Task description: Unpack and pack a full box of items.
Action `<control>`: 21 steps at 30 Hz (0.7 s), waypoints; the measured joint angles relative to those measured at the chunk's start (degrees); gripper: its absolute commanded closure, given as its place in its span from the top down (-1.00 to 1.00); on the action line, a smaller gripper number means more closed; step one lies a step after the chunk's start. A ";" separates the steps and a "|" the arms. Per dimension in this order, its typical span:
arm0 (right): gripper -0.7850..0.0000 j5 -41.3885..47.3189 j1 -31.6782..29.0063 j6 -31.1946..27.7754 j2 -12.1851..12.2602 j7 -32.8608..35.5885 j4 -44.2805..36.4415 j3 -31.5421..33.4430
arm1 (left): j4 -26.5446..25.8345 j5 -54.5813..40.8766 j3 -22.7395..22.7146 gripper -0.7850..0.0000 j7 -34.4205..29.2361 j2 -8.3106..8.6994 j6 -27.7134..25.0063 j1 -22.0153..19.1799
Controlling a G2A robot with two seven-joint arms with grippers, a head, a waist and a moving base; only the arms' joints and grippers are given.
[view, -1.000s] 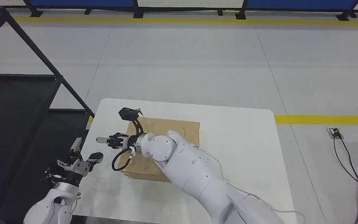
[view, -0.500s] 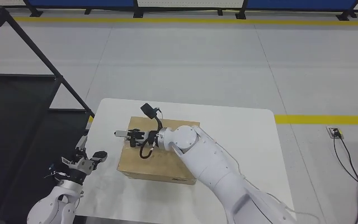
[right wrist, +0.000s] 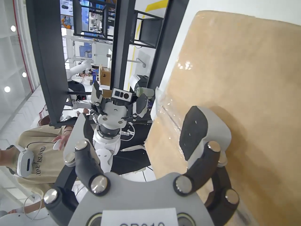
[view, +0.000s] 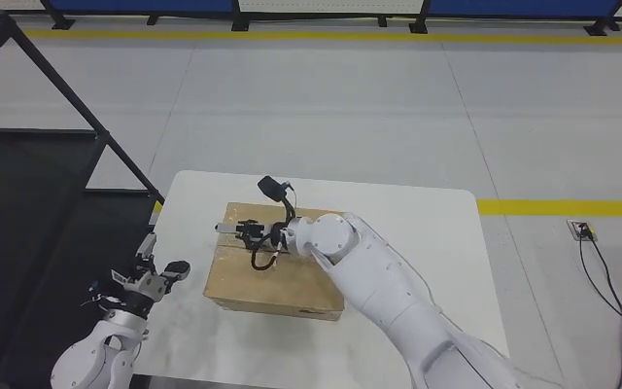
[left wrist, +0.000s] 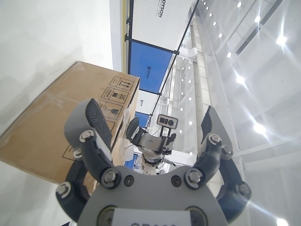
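A closed brown cardboard box (view: 292, 277) lies on the white table (view: 418, 243), its top seam sealed with clear tape (right wrist: 169, 116). My right gripper (view: 235, 229) hovers open over the box's left end by the seam. One of its fingers (right wrist: 196, 131) lies just above the box top (right wrist: 237, 83), and nothing is between the two. My left gripper (view: 161, 273) is open and holds nothing, off the table's left edge and left of the box. In the left wrist view its fingers (left wrist: 98, 121) frame the box side (left wrist: 58, 123) and the right gripper (left wrist: 150, 139) above it.
A black metal frame (view: 68, 97) stands left of the table, close to my left arm. The table has free room to the right of the box and in front of it. A yellow floor line (view: 549, 206) runs beyond the right edge.
My right gripper has moved to the right, from beyond the box's left edge to over its top. The left gripper has barely shifted.
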 measured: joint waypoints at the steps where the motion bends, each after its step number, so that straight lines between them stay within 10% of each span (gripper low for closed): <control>1: 1.00 -0.94 -0.93 1.45 0.78 0.34 -2.01 0.70 | 0.00 0.06 0.03 1.00 -0.06 0.00 -0.01 -0.04; 21: 1.00 -28.80 -27.97 33.94 12.08 4.89 -53.10 15.35 | -0.06 0.93 0.60 1.00 -1.74 0.12 0.45 -0.84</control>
